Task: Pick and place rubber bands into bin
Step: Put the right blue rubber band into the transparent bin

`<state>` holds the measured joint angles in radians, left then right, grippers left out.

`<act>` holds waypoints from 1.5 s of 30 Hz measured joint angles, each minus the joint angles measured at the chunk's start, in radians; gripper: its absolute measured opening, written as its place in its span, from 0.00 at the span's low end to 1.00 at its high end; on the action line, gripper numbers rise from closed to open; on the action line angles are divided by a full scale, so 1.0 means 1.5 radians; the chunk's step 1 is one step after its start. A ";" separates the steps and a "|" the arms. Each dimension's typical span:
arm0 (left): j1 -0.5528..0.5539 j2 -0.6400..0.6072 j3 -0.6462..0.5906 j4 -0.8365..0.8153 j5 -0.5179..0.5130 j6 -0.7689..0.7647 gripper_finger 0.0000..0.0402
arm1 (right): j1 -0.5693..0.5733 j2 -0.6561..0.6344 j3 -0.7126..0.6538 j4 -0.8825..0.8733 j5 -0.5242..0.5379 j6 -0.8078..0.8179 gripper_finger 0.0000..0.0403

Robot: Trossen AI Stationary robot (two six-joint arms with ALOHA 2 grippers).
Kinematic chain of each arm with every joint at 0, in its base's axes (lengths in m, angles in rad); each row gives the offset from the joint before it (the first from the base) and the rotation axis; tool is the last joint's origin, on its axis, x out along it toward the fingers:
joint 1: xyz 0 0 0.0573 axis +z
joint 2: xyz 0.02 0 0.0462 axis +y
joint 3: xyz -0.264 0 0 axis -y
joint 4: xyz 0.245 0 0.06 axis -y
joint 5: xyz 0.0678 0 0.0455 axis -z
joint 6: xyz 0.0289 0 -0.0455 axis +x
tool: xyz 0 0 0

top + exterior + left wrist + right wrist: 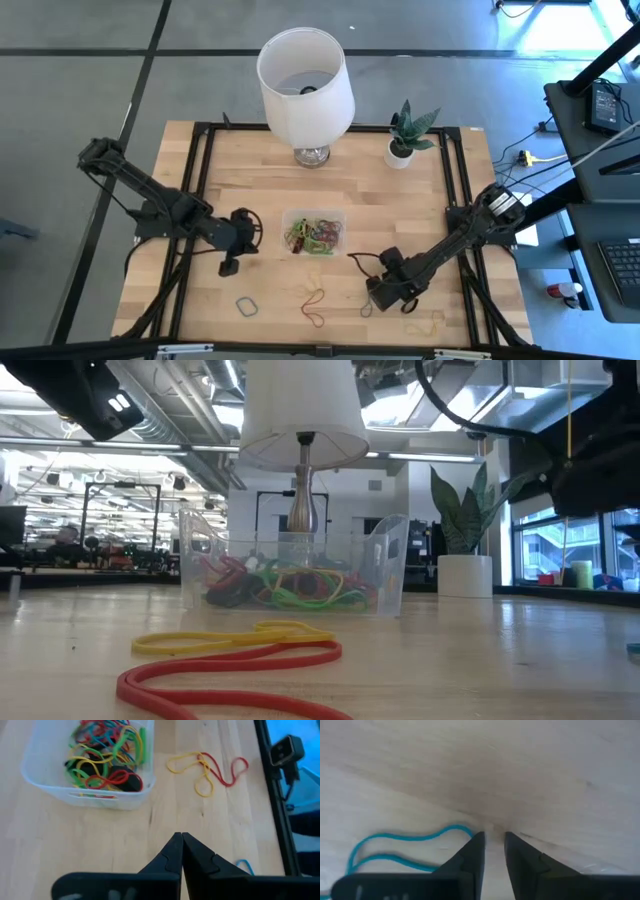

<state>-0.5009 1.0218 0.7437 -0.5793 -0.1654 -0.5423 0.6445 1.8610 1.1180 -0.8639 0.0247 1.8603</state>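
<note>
The right arm is being reached in from the table's right edge, bent low, with the right gripper (375,297) pressed down near the front of the wooden table (400,210). In the right wrist view its two dark fingers (470,855) are being held slightly apart, tips at the wood, with nothing gripped between them. A blue rubber band (400,850) is lying just beside one finger; whether it is being touched cannot be told.

The left arm is being held out from the left side, its left gripper (229,266) pointing down toward the table left of the bin (314,231). Its fingers (167,857) are closed tip to tip on nothing.

The clear plastic bin is standing at the middle of the table, in front of the white lamp (305,85), and a tangle of red, green, yellow and black rubber bands (312,236) is lying inside it. Loose on the wood in front of it are a red band (315,297) and a yellow band (316,321) overlapping each other, a second blue band (246,305) to the left, and a pale band (420,325) near the right gripper that is hard to make out. A small potted plant (405,135) is standing at the back right.

In the low view the left gripper's fingers are showing at the upper left; the right gripper is cut off, only dark arm parts showing at the upper right.
</note>
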 joint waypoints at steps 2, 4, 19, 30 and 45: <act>0.004 0.000 0.000 -0.001 0.013 0.009 0.00 | 0.000 -0.010 0.009 -0.002 0.004 0.002 0.20; 0.004 0.000 0.000 -0.001 0.018 0.010 0.00 | 0.000 -0.019 0.015 0.005 0.015 0.003 0.20; 0.004 0.001 0.000 0.001 0.018 0.010 0.00 | 0.003 0.029 0.016 0.075 0.026 0.012 0.19; 0.004 0.001 0.000 0.001 0.005 0.005 0.00 | 0.005 0.009 0.051 -0.004 0.054 0.014 0.19; 0.004 0.001 0.000 0.003 -0.006 -0.017 0.00 | 0.006 0.011 0.013 0.101 0.068 0.001 0.19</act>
<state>-0.4946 1.0229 0.7437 -0.5745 -0.1739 -0.5671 0.6541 1.8774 1.1380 -0.7120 0.1261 1.8615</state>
